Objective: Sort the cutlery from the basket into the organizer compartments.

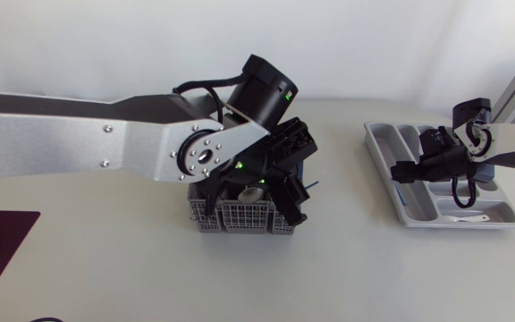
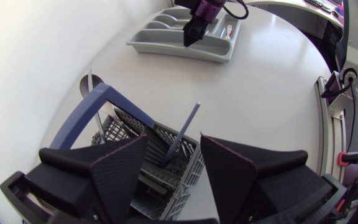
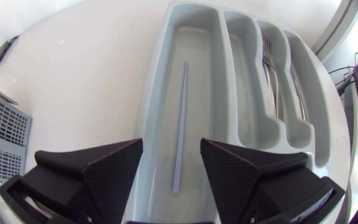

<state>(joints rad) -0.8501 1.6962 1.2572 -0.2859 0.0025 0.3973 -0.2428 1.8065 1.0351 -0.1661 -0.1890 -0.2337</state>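
In the basket (image 1: 236, 217), a slim blue-grey stick (image 2: 183, 132) stands on a tilt, its lower end down among the grey mesh cells. A thinner metal piece (image 2: 92, 93) pokes up by the basket's blue handle (image 2: 102, 99). Right over it is the left gripper (image 2: 174, 140), fingers spread wide, one to each side of that leaning stick and touching neither it nor anything else. The left arm (image 1: 79, 134) comes in long across the surface (image 1: 105, 259) and bends down above the basket.

Over at the organizer (image 3: 160, 81), a matching blue-grey stick (image 3: 180, 124) lies flat along the long outer compartment. Two compartments along lies a fork (image 3: 268, 65), and another metal piece (image 3: 296, 84) sits in the one past it. From the head view, a white spoon (image 1: 468, 217) rests in the crosswise compartment at the tray's near end. The right gripper (image 3: 171, 146) hangs just above the long compartment, fingers apart, gripping nothing, the stick showing in the gap between them. The right arm (image 1: 508, 139) comes in above the tray. Basket and organizer sit well apart on the pale surface.
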